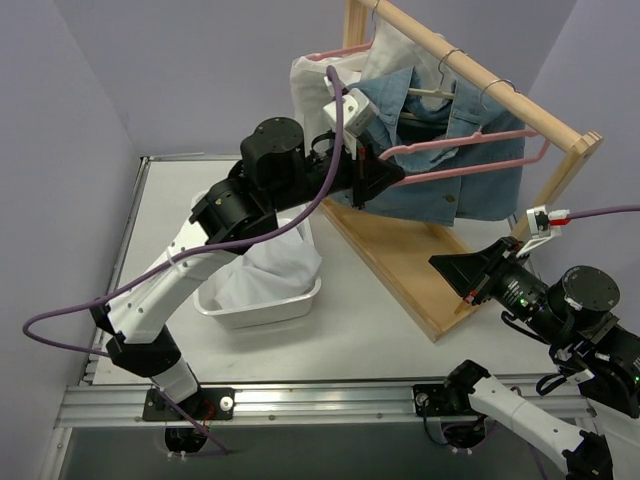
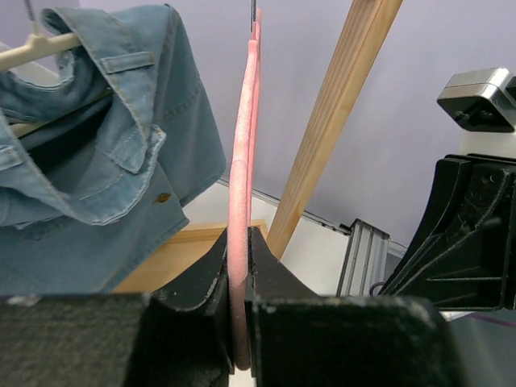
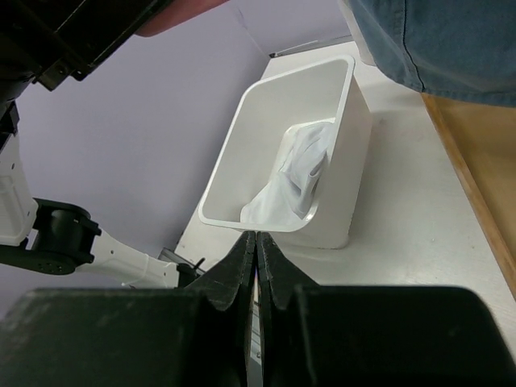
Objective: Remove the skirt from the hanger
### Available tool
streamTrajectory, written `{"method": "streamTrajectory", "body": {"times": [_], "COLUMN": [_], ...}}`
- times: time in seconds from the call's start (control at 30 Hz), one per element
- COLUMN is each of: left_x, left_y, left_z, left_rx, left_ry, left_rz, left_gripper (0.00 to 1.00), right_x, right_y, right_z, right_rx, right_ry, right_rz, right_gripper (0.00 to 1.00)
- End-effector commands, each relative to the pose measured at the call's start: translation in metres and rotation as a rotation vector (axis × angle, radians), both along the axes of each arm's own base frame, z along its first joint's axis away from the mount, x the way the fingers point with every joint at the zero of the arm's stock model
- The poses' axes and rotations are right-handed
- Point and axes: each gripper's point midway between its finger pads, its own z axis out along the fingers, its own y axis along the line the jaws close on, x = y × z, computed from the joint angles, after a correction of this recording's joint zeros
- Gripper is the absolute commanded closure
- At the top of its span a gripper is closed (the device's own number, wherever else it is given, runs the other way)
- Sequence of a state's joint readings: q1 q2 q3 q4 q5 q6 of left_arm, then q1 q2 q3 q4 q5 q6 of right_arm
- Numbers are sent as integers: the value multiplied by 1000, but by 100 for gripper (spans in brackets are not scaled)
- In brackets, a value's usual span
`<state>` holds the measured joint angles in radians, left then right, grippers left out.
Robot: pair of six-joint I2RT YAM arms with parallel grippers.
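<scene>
The left claw (image 1: 378,172) pinches the near-left end of the pink hanger (image 1: 470,150), whose long axis runs right across the wooden rack (image 1: 500,85). No cloth shows on the hanger. The white skirt (image 1: 275,265), as it seems, lies bunched in the tub (image 1: 255,312) below that arm. The right claw (image 1: 437,262), pressed together on nothing, points left toward it from well apart.

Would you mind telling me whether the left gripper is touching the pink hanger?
Touching. The left wrist view shows the left gripper shut on the pink hanger, with no gap on either side.
</scene>
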<state>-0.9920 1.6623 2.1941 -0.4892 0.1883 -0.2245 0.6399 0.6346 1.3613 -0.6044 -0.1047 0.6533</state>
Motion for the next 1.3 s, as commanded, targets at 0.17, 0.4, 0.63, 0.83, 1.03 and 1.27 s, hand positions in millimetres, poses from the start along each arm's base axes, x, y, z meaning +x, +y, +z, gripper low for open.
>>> {"method": "streamTrajectory", "body": {"times": [0.17,0.4,0.63,0.83,1.03,1.27], "left_x": [-9,-4,1,4,-2,0], "left_y": [-22,-39,-47,-47,-40,-25], "left_z": [26,4,-10,-31,-29,-16], "left_rx": [-78,-32,20,80,111,107], "left_ry": [-36,-23,-55,-59,-153,-190], "left_rz": [-62,-53,6,22,-14,24], "left_gripper": [98,98,98,82,42,28], "right_x": [3,5,7,8,10,10], "right_y": [-3,-1,2,2,4,4], "right_z": [14,11,5,2,-3,-3], "right_rx": [24,20,29,29,28,28], "right_ry": [-27,-22,-10,-8,-1,-3], "right_rz": [-26,-24,-21,-26,-21,-20], "right_gripper": [100,100,100,100,100,100]}}
